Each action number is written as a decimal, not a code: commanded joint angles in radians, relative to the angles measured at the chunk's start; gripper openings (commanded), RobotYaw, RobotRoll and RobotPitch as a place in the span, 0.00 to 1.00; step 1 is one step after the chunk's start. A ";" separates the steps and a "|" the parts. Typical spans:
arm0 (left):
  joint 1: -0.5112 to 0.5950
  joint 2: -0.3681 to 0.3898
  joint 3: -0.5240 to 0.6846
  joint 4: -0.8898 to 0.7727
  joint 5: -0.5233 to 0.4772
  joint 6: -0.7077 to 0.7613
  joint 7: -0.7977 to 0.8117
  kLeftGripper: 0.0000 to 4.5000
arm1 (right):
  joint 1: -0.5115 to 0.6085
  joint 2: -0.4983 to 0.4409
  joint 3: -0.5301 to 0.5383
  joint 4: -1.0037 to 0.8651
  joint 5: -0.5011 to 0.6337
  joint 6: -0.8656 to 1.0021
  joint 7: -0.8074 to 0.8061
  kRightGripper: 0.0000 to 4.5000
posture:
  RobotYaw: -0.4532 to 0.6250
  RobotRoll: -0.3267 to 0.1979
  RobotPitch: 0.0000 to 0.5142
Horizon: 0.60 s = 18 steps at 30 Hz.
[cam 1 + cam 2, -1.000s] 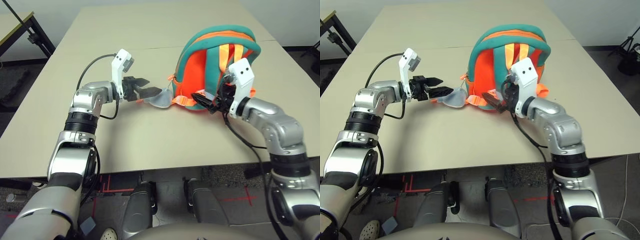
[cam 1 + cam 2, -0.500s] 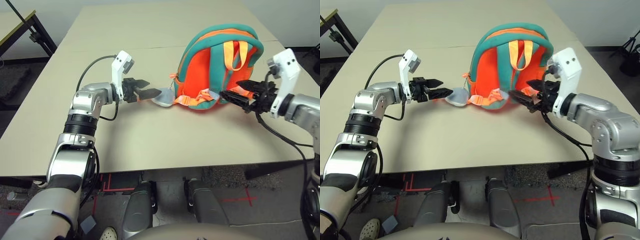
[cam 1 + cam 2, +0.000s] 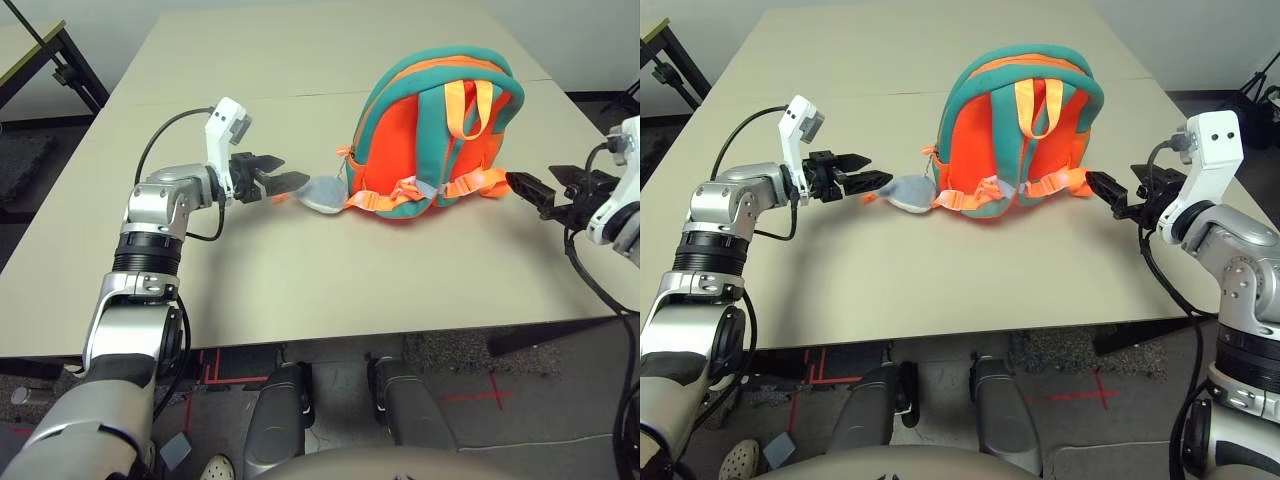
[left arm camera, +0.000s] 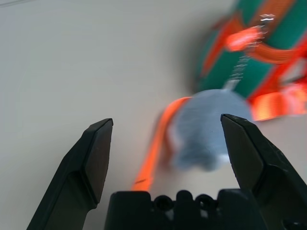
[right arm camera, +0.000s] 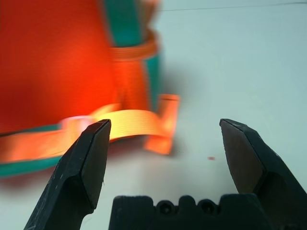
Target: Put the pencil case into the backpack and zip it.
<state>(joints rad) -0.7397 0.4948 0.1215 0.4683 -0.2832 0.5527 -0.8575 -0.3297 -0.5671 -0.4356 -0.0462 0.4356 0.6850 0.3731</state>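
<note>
One backpack [image 3: 437, 135] lying mid-counter [image 3: 300, 280], one grey plush toy [image 3: 318, 192] at its left side. Left tool [image 3: 275, 183] and right tool [image 3: 530, 188] both hovering fully spread, gripping nothing.

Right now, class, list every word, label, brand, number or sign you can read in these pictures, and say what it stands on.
None can be read.
The backpack: plain orange and teal, no lettering.
The plush toy: plain grey.
The table: no writing.
</note>
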 commanded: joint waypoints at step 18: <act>0.229 -0.013 0.322 -0.039 -0.009 -0.415 0.498 1.00 | -0.072 0.105 -0.007 0.390 -0.101 -0.569 -0.062 1.00 | 0.39 0.62 0.41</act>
<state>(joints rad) -0.5158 0.4747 0.4275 0.4135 -0.2839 0.1589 -0.3779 -0.3983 -0.4626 -0.4438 0.3153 0.3485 0.1434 0.3188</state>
